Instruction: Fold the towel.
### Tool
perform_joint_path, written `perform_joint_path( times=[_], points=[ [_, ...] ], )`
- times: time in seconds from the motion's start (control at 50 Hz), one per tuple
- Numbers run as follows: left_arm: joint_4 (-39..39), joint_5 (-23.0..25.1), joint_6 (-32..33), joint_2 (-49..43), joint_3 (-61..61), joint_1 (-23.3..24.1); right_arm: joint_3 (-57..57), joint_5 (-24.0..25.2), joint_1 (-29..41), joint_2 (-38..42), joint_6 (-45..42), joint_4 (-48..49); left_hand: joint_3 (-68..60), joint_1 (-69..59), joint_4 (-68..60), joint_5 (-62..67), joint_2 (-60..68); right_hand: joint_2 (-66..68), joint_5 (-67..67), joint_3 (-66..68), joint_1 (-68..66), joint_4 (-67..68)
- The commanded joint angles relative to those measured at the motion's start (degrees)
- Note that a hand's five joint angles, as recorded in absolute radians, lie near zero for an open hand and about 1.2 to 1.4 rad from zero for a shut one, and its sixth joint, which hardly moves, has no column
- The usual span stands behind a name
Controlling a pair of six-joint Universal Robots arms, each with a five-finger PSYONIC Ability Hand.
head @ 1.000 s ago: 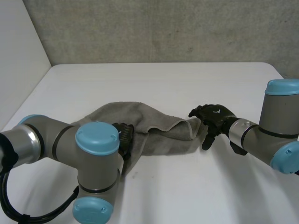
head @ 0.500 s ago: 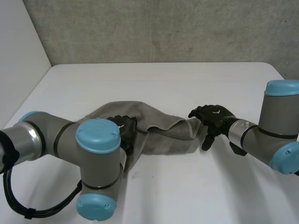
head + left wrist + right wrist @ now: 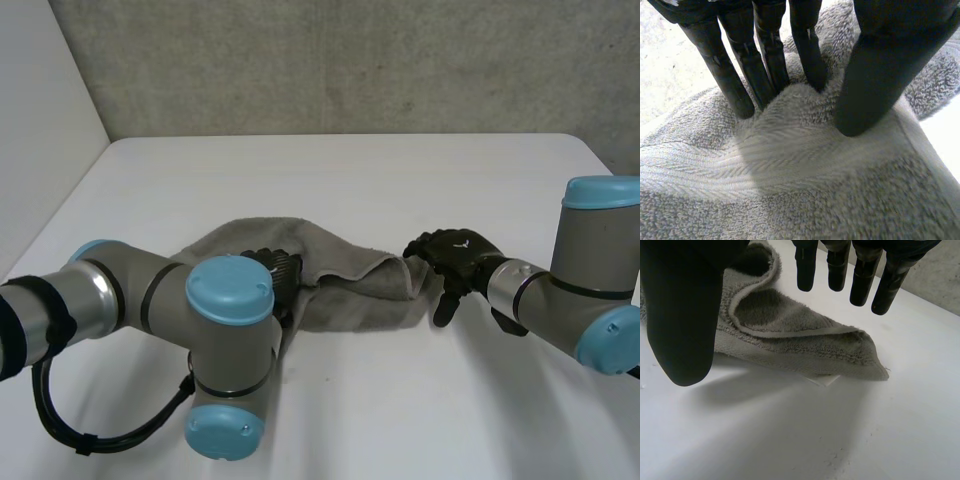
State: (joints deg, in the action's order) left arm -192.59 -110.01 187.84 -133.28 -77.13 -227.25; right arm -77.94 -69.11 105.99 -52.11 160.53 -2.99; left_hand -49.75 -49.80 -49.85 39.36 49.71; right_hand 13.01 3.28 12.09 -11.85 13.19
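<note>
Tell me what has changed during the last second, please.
The left hand slid a little rightward over the towel, its arm following; it pinches a ridge of cloth. The right hand, open beside the towel's corner, and the towel stayed put.

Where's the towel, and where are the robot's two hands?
towel (image 3: 360,300), head view, on the grey cloth between the two hands.
left hand (image 3: 880,75), left wrist view, on the thumb pressed into the towel.
right hand (image 3: 462,248), head view, on the back of the hand.

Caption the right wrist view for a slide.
Right hand, open, poised over a rumpled corner of the grey towel on the white table.
</note>
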Motion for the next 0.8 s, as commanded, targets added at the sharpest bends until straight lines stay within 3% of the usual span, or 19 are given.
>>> perform_joint_path(
  times=[0.02, 0.28, 0.46, 0.62, 0.8],
  points=[
    [-0.1, -0.1, 0.2, 2.0, -0.6, -0.2, 0.4, 0.0, 0.0, 0.0, 0.0, -0.1, -30.3, -30.2, -30.2, 30.6, 30.3, -3.0, -3.3, -2.1, 1.9, -3.2],
    [1.5, 0.1, 1.9, 21.5, -5.7, -0.1, 5.6, 0.4, -0.1, -0.1, 2.7, -0.7, -30.3, -30.2, -30.2, 30.6, 30.3, -3.0, -3.3, -2.1, 1.9, -3.2],
    [3.2, 0.8, 10.3, 32.9, -11.5, -0.6, 10.4, 7.3, 0.1, 2.5, 11.0, -5.4, -30.3, -30.2, -30.2, 30.6, 30.3, -2.4, -2.7, -1.5, 1.3, -2.6],
    [3.5, 3.6, 11.8, 38.7, -13.2, -2.4, 12.7, 9.5, 3.8, 6.9, 18.2, -7.4, -30.3, -30.2, -30.2, 30.6, 30.3, -1.8, -2.0, -0.8, 0.6, -1.9],
    [5.3, 3.8, 11.7, 40.2, -13.0, -4.9, 12.8, 8.9, 7.8, 8.7, 19.3, -7.0, -30.3, -30.2, -30.2, 30.6, 30.3, 0.9, 0.7, 1.9, -2.1, 0.8]
  ],
)
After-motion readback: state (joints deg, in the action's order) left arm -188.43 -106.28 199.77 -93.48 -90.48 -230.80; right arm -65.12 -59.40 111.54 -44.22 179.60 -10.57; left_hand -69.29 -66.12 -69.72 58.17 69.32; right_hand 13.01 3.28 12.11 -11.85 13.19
